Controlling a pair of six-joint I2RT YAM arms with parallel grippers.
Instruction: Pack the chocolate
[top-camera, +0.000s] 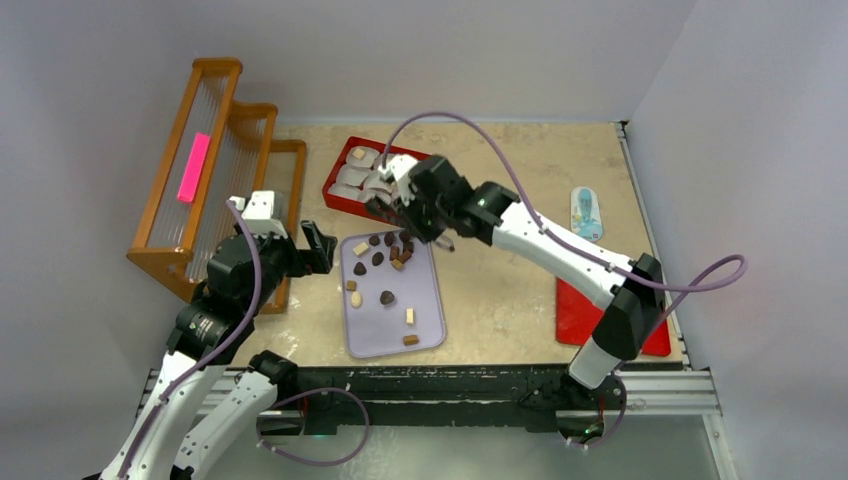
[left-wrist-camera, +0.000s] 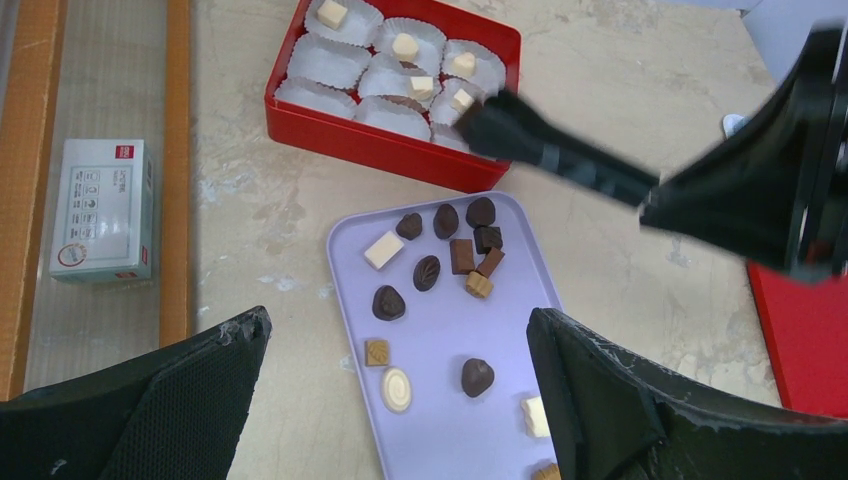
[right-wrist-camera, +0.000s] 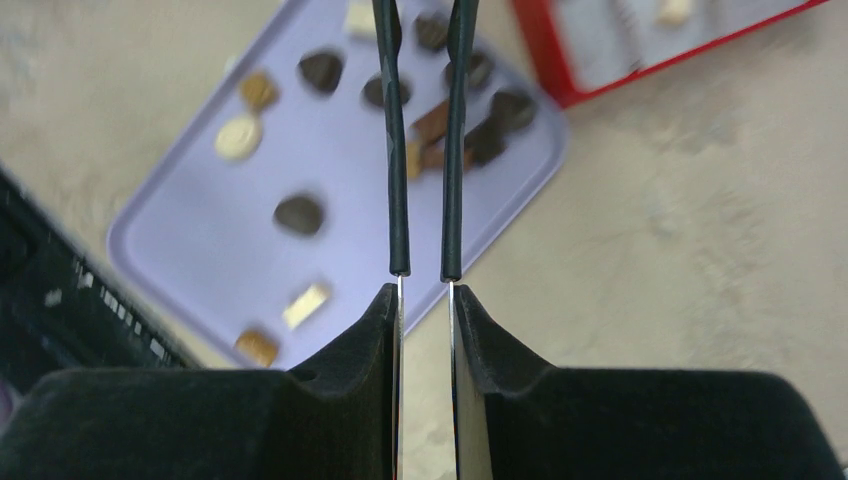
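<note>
**A:** Where is the chocolate (left-wrist-camera: 427, 272)?

**B:** Mostly loose on the lavender tray (left-wrist-camera: 440, 330), which lies left of mid-tabletop (left-wrist-camera: 250, 230), toward the near edge. Dark brown, light brown and cream pieces crowd its far end, and a few lie scattered nearer. Several cream pieces sit in white paper cups (left-wrist-camera: 320, 62) in the red box (left-wrist-camera: 380, 150), just beyond the tray's far end.

**A:** And the right end effector (right-wrist-camera: 425, 292)?

**B:** It is pinching black tongs (right-wrist-camera: 397, 150), whose two arms stand close together. Seen from the left wrist, their tip is over the cups on the side of the box nearest the tray. I cannot tell whether a piece sits between the tips.

**A:** The left end effector (left-wrist-camera: 398, 320)?

**B:** Spread wide and holding nothing, it hangs by the tray's left edge.
</note>
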